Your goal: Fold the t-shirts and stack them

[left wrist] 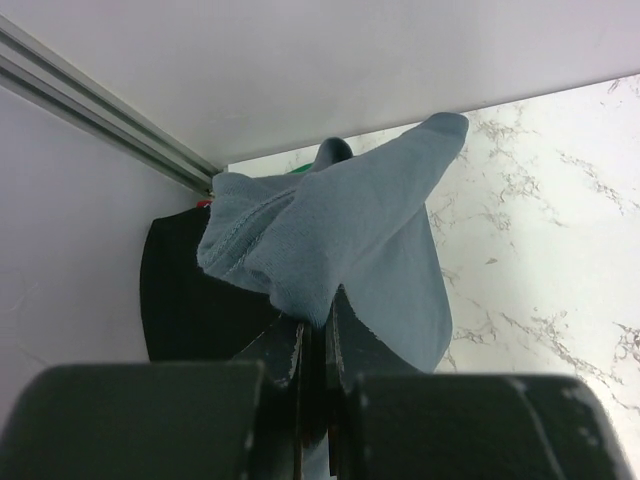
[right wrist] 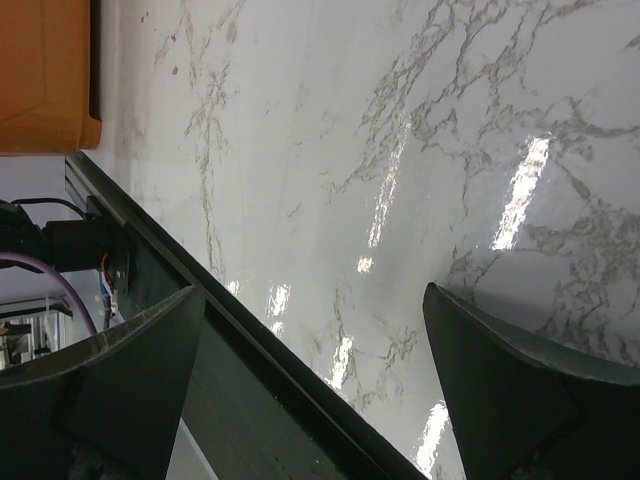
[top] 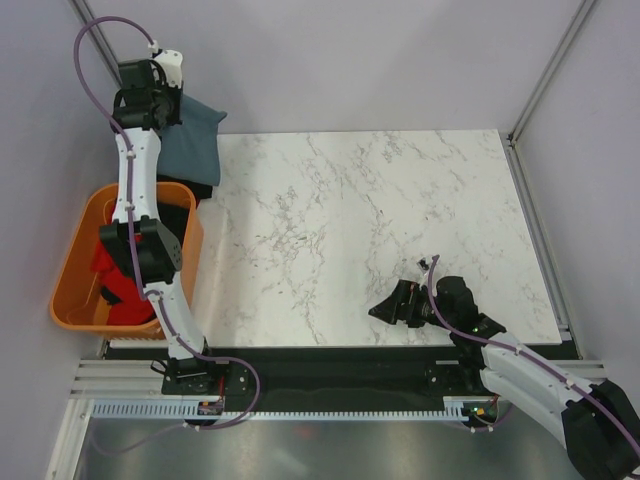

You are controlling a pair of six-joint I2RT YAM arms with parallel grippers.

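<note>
Slate blue-grey cloth t-shirt hangs clamped in the left gripper at the far-left corner of the white marble table. The right gripper gapes wide.

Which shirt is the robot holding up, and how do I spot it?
On the white marble table, look to the far left corner, beyond the orange plastic basket. There the left gripper pinches a soft slate blue-grey t-shirt, lifted and bunched. The black t-shirt lies below it and the red t-shirt sits in the basket.

Overhead plus wrist close-ups; shared table
</note>
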